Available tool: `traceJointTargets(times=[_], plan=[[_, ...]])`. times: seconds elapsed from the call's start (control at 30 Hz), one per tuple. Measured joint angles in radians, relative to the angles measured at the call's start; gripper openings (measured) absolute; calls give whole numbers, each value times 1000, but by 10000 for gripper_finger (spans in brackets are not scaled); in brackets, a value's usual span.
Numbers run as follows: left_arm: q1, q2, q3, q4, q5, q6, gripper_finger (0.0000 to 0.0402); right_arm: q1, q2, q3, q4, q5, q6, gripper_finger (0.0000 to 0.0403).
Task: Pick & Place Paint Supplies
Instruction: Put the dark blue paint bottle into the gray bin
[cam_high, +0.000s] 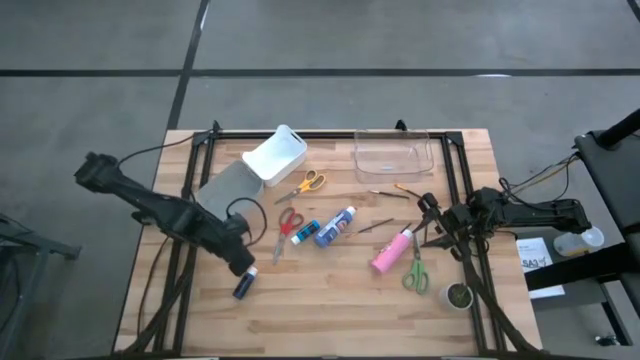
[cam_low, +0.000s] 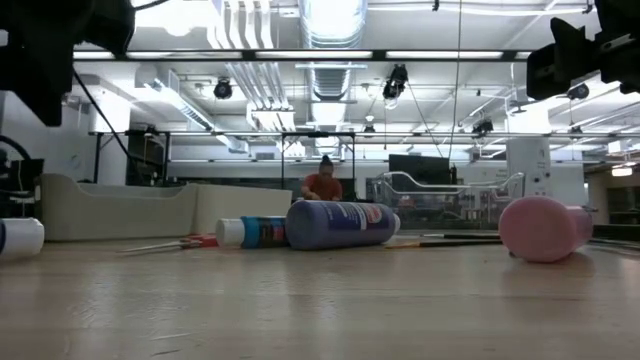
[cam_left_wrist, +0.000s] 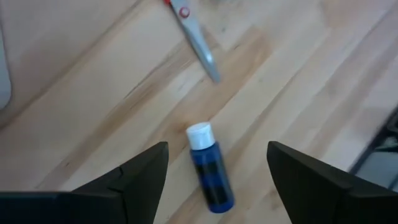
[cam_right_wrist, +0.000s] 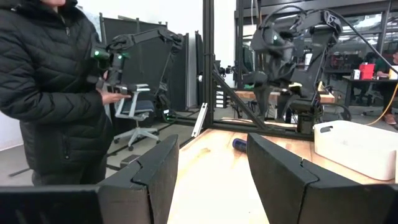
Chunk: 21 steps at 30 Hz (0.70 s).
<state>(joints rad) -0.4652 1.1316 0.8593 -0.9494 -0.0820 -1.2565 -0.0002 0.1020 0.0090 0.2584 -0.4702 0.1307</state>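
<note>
Beneath my left gripper (cam_left_wrist: 217, 180), the jaws are standing spread and holding nothing. Between them, the small dark blue bottle (cam_left_wrist: 211, 167) is lying flat on the bare wooden table (cam_high: 330, 300), apart from both fingers (cam_left_wrist: 134, 180). Its long axis is running along the gap between the jaws, pale cap pointing forward and away from the wrist, toward the red-handled scissors (cam_high: 288, 224). My left arm is plainly the nearer one; my right gripper (cam_high: 432, 222) is waiting well apart on the far side, part-open and empty, just beside the pink bottle (cam_high: 390, 251). The bottle is looking intact: short, cylindrical, deep blue body, cap seated. I am judging that the white bin (cam_high: 274, 155) is its likely destination.
</note>
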Motion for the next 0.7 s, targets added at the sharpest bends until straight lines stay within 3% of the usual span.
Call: traceJointTargets(times=[0.33,0.7], plan=[[-7,133,0,26,65,-116,285,0,0,0,0,0,0,188],[-79,251,0,95,56,-288,285,0,-1,0,0,0,0,188]])
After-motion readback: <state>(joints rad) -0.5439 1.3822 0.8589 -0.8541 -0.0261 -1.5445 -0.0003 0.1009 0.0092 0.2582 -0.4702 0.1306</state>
